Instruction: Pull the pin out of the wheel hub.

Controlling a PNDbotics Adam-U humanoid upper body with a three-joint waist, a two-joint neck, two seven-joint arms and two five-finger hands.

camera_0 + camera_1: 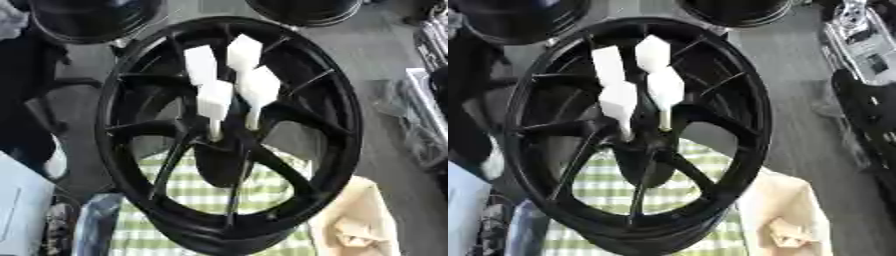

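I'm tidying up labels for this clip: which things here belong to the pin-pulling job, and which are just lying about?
Part of the job:
black wheel hub
four white pins standing in its centre

Just lying about:
green checked cloth under the wheel
cream bag at lower right
other dark wheels along the top edge

No robot hand is in view.

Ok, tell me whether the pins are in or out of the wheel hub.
In. Four white pins stand with their stems in the black wheel hub; no hand is in view.
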